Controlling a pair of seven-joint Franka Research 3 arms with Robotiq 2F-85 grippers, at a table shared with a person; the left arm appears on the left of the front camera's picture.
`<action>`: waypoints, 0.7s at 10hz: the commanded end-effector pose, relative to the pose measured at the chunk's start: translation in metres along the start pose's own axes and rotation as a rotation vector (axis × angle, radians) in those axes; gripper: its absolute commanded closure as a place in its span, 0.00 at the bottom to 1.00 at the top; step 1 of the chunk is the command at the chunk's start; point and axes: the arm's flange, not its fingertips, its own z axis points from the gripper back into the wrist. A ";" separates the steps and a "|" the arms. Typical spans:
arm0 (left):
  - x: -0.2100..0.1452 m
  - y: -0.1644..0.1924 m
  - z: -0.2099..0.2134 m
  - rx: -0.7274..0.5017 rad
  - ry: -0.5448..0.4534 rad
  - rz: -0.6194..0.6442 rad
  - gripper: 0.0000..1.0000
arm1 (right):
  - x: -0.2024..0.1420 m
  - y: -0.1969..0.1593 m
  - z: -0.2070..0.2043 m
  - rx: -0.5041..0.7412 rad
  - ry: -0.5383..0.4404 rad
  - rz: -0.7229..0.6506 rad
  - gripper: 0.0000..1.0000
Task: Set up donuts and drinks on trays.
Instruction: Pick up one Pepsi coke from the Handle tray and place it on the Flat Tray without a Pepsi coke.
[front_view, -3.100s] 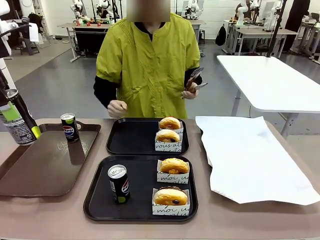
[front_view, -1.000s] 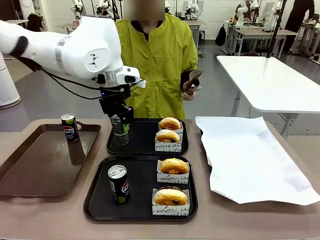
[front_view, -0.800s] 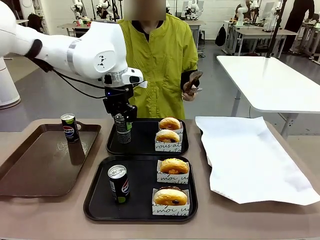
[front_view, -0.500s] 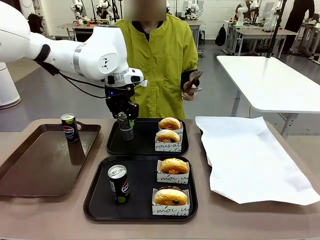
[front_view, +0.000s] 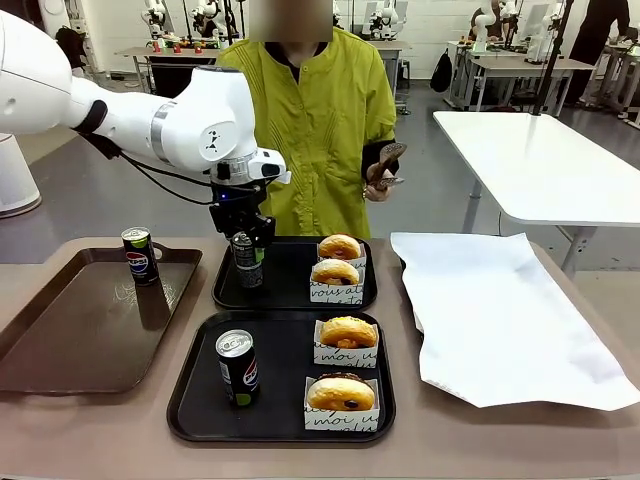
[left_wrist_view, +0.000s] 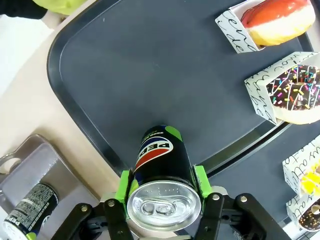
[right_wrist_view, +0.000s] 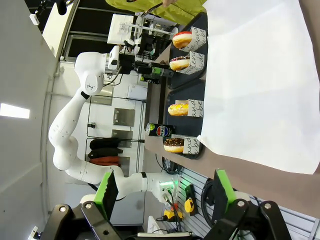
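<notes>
Two black trays lie in the middle of the table. On the far tray are two donuts in white holders. My left gripper is shut on a dark Pepsi can that stands upright at that tray's left part. In the left wrist view the green pads hug the can on both sides over the tray. The near tray carries a can and two donuts. My right gripper is open and holds nothing.
A glossy brown tray at the left holds one more can. A large white paper sheet covers the table's right side. The person stands at the far edge, with tongs in one hand.
My left arm has brought the can from the far left over to the far black tray. In the last half second it came down a little and shifted slightly left.
</notes>
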 end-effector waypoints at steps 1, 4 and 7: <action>-0.001 -0.002 0.005 0.040 -0.001 0.020 0.00 | 0.002 0.000 0.000 0.022 -0.006 0.015 0.00; -0.011 -0.007 0.032 0.029 -0.025 0.012 0.10 | 0.002 0.000 0.000 0.022 -0.006 0.015 0.00; -0.057 -0.021 0.082 0.024 -0.079 0.145 0.00 | 0.002 0.000 0.000 0.022 -0.006 0.015 0.00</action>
